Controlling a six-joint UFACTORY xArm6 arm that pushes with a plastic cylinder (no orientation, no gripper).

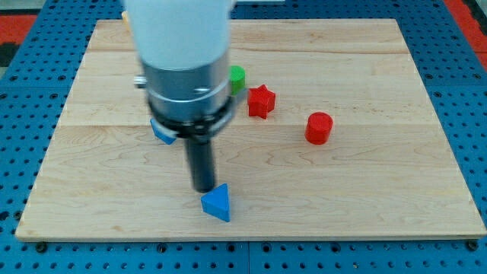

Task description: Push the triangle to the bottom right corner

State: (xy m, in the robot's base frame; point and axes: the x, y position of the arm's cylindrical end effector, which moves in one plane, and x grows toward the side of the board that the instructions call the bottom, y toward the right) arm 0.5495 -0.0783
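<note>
You have the blue triangle lying near the near edge of the wooden board, somewhat left of the board's middle. The near right corner, where the task wants it, is well apart from it, with bare wood all the way between. Judged from this, the greater part of the push is still to do.

My tip stands just beside the triangle, on its far-left side; whether the two are touching you cannot tell from this view, since the rod's end and the block's upper edge meet in the picture. The tool is a plain rod with nothing to open or close, and it holds nothing.

Other items on the board:
- A red star-shaped block, far of centre.
- A red cylinder, right of the star and a little nearer.
- A green block, mostly hidden behind the arm housing; shape not made out.
- A second blue block, partly hidden under the housing on the left; shape not made out.

None of these lies on the straight run from the triangle to the near right corner. In my judgement, you need a push mainly rightward, keeping the triangle from slipping off the near edge.
</note>
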